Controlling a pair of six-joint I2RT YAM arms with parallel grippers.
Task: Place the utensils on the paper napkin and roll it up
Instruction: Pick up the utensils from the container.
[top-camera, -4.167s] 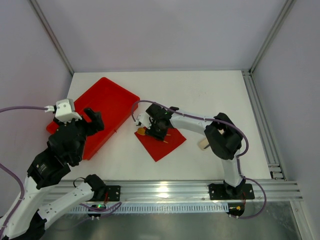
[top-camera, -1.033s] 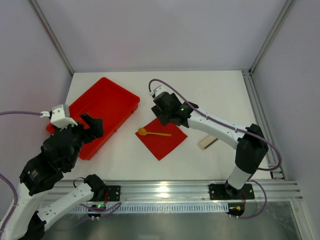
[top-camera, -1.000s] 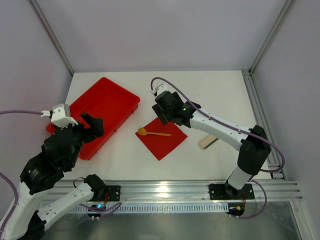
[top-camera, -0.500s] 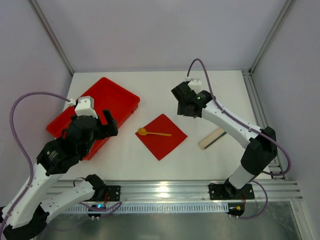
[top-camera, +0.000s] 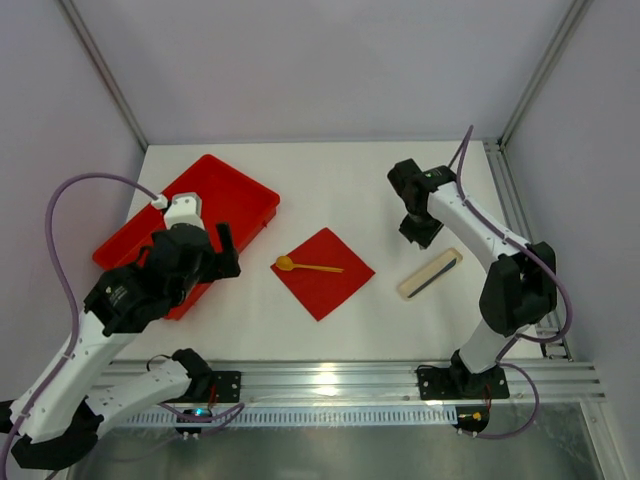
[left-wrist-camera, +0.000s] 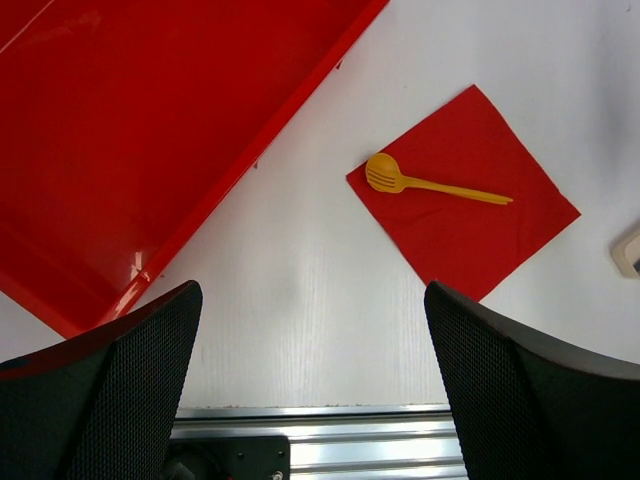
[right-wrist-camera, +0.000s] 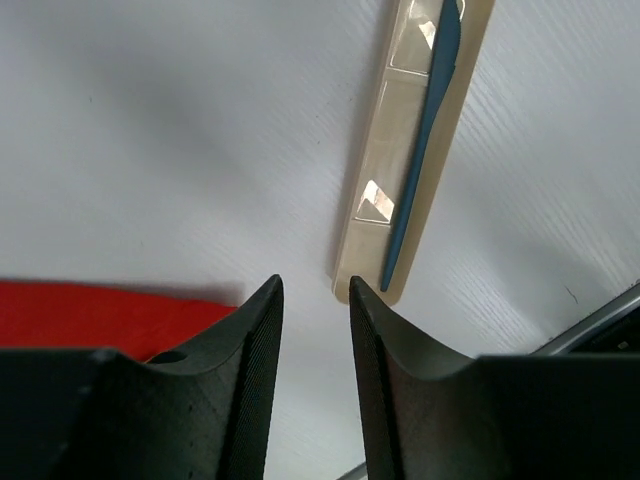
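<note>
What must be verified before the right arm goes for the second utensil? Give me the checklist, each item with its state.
1. Orange spoon lying on the paper napkin: ok.
2. Napkin flat and unrolled: ok.
3. Dark blue knife on the napkin: not ok; it lies in a tan tray, apart from the napkin.
4. Right gripper empty: ok; jaws narrowly apart, above the table just short of the knife's end.
5. Jaw gap wide enough for that utensil: cannot tell.
6. Left gripper open, empty, away from the napkin: ok.

No legible text, labels or numbers anywhere
</note>
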